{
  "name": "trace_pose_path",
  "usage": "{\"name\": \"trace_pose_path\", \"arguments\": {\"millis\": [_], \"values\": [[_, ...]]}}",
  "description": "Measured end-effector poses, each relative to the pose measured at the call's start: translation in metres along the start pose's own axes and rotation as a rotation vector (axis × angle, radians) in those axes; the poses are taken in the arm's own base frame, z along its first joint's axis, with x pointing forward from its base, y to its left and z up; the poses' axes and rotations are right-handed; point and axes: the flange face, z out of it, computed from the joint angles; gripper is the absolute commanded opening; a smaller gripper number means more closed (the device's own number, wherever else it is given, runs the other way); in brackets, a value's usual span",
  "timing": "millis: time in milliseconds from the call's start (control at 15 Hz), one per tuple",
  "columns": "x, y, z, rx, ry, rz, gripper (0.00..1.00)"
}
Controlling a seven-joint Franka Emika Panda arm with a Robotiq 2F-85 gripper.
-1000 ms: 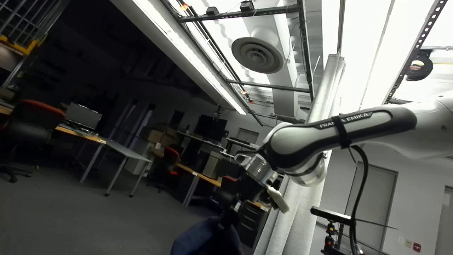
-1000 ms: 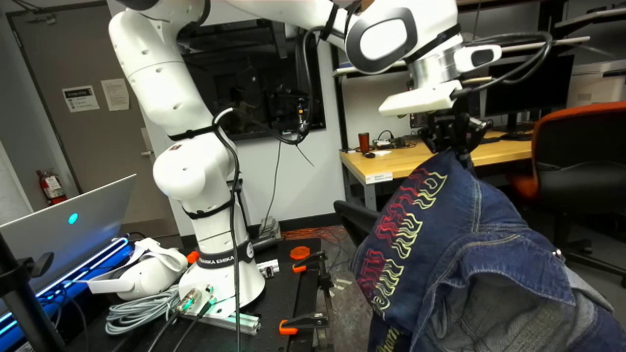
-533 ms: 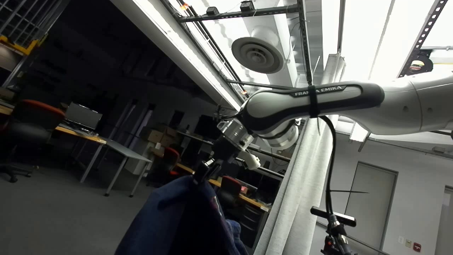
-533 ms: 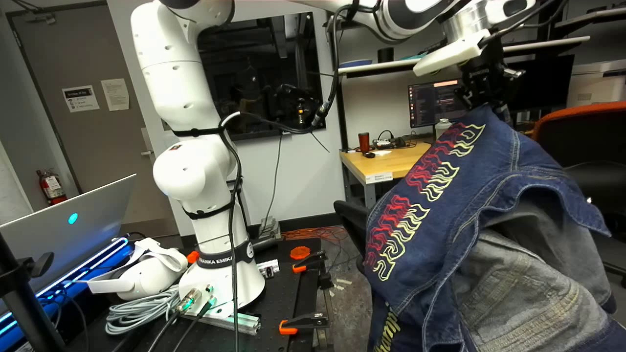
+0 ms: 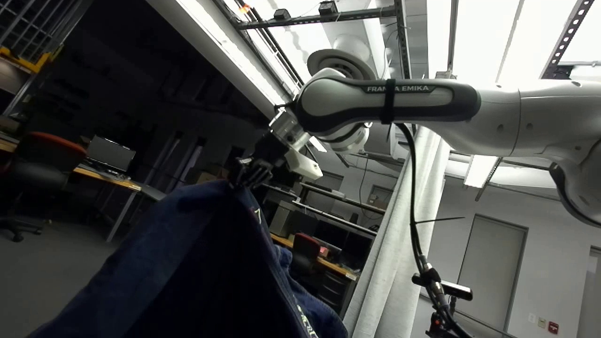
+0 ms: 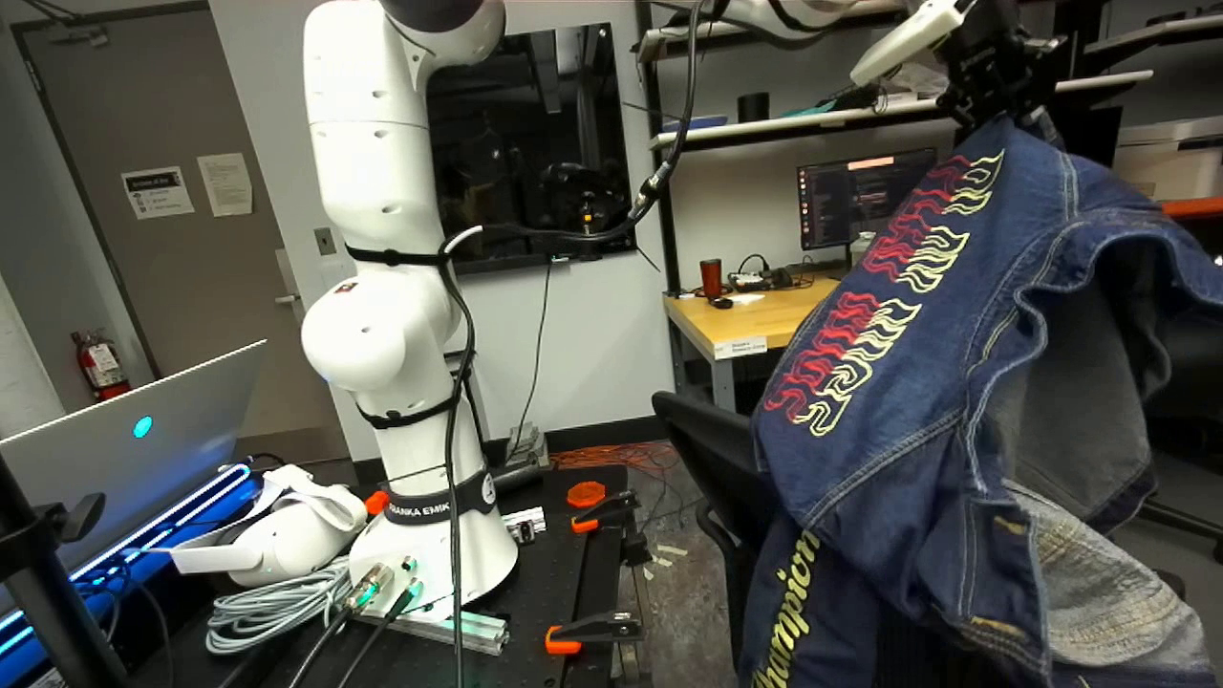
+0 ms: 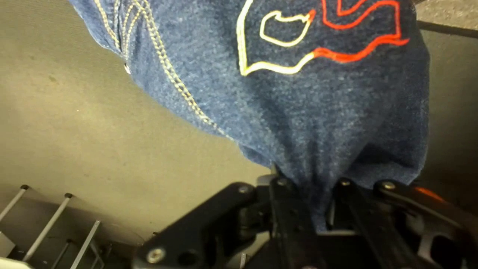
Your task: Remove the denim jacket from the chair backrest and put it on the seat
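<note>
The denim jacket (image 6: pixel 908 401) is dark blue with red and yellow embroidery; it also shows in the wrist view (image 7: pixel 298 104) and dark in an exterior view (image 5: pixel 197 272). My gripper (image 6: pixel 1003 122) is shut on its upper edge, seen in both exterior views (image 5: pixel 238 184). In the wrist view the cloth bunches between the fingers of the gripper (image 7: pixel 315 183). The jacket hangs down from the gripper, and its lower part covers much of the black chair (image 6: pixel 712 449). I cannot tell how much still rests on the backrest. The seat is hidden.
A wooden desk (image 6: pixel 745 320) with a monitor (image 6: pixel 850 201) stands behind. White shelves (image 6: pixel 745 132) sit near the gripper's height. Another chair with an orange top (image 6: pixel 1194 207) is at the right. The robot's black table (image 6: pixel 549 573) carries orange clamps (image 6: pixel 564 640).
My gripper has risen with the jacket, moving up and right in one exterior view and up and left in another. The jacket is lifted higher, and more of the black chair shows.
</note>
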Motion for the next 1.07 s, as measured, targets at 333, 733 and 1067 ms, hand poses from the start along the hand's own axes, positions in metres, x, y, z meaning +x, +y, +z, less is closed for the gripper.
{"name": "trace_pose_path", "arguments": {"millis": [333, 733, 1067], "values": [[0.051, -0.044, -0.059, -0.060, 0.107, 0.009, 0.03], [0.096, -0.100, -0.133, -0.096, 0.298, -0.003, 0.03], [0.122, -0.116, -0.169, -0.079, 0.414, 0.039, 0.03]]}}
